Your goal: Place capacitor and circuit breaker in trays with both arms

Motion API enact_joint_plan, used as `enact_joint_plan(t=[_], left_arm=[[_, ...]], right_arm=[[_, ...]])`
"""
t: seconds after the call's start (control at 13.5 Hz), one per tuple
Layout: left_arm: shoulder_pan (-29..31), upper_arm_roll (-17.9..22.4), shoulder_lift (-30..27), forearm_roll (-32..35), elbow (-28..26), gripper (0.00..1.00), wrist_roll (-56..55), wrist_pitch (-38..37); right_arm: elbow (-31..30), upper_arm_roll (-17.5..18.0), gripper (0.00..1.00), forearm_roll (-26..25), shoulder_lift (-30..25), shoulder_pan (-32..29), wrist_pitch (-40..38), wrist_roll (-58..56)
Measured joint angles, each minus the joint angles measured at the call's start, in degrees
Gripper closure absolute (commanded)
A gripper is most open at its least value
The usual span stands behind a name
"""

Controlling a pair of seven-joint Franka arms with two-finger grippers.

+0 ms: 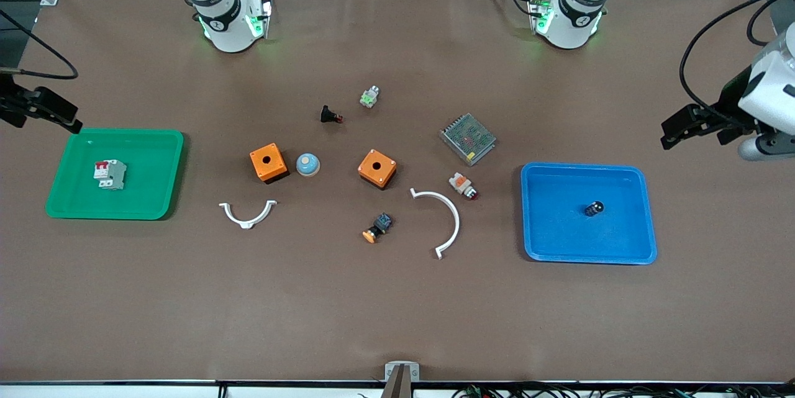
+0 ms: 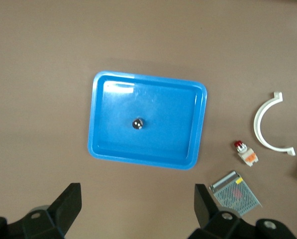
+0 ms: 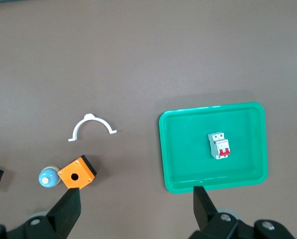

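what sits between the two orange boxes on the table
A small blue dome-shaped button lies between the two orange boxes, right beside the one toward the right arm's end; the rest of the stretch is bare mat. The front view shows it best.

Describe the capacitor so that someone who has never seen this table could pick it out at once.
Look to the left arm's end of the table for the blue tray. The capacitor lies alone inside it, near the middle. It is a tiny black cylinder with a silvery-marked end, much smaller than the orange boxes mid-table, and without the red tip of the black push-button.
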Motion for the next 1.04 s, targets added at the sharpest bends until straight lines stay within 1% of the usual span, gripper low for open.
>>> enact_joint_plan(t=[0.22, 0.52, 0.59, 0.81, 1.04], left_arm=[[-2.42, 0.16, -1.46, 0.0, -0.61, 0.0, -0.46, -2.78], [-2.58, 1.28, -4.98, -0.13, -4.16, 0.0, -0.42, -3.75], [-2.72, 2.01, -5.87, -0.26, -5.33, 0.0, -0.39, -3.76], [-4.73, 6.5, -7.4, -0.75, -7.26, 0.0, 0.01, -3.76], [-4.82, 7.09, -8.27, -0.83, -9.07, 0.0, 0.2, -3.76]], right_arm=[[0.48, -0.04, 0.0, 0.01, 0.15, 0.0, -0.14, 0.01], [0.64, -0.34, 0.0, 0.01, 0.44, 0.0, -0.04, 0.02], [0.68, -0.38, 0.0, 0.01, 0.55, -0.01, -0.03, 0.02], [0.91, -0.52, 0.0, 0.02, 0.88, -0.01, -0.02, 0.02], [1.0, -0.6, 0.0, 0.02, 1.34, -0.02, 0.02, 0.03]])
